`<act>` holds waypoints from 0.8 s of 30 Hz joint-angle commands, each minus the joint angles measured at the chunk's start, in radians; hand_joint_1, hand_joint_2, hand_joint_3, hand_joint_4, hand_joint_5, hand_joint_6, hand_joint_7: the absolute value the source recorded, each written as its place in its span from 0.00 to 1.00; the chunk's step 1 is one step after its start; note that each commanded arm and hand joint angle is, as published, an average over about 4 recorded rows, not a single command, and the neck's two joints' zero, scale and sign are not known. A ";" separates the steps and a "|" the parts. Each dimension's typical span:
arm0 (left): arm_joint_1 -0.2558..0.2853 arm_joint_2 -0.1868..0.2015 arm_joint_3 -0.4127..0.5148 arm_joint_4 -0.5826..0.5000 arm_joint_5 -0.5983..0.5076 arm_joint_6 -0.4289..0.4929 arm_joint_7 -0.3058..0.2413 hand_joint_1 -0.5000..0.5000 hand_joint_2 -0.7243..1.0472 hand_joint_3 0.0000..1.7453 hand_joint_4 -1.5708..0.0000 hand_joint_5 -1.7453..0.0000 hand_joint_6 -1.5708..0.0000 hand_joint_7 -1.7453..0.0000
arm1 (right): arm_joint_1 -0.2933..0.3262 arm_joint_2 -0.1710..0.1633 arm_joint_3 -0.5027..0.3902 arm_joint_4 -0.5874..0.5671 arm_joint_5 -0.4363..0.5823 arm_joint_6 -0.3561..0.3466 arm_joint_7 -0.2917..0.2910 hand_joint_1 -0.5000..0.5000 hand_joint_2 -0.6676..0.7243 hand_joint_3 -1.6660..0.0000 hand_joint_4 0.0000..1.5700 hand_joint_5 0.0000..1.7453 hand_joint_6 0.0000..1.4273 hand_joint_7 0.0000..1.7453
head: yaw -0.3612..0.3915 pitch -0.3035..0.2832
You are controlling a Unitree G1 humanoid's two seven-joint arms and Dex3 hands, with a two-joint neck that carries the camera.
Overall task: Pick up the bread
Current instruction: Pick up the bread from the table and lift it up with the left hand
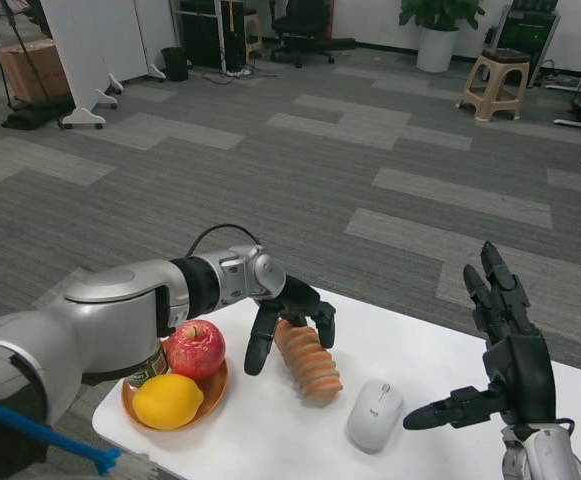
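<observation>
Bread lies on counter, just right of orange plate, left of white mouse. Left hand over far end, fingers curled down around it; firm grip cannot tell. Not yet lifted. Right hand spread, empty, near right.

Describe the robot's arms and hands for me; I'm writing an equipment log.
The left forearm is a smooth, rounded silver shell ending in a black collar and a silver wrist block, with a thin black cable looping above it. The left hand and right hand are black, with slender segmented fingers. A blue band crosses the left arm's lower edge.
</observation>
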 commanded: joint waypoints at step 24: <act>0.081 0.050 0.240 -0.186 0.222 -0.050 0.107 0.64 0.41 0.05 1.00 0.53 1.00 0.60 | 0.001 -0.008 -0.004 -0.003 0.008 -0.008 -0.004 0.17 0.59 1.00 0.00 0.10 0.00 0.00 | 0.008 -0.004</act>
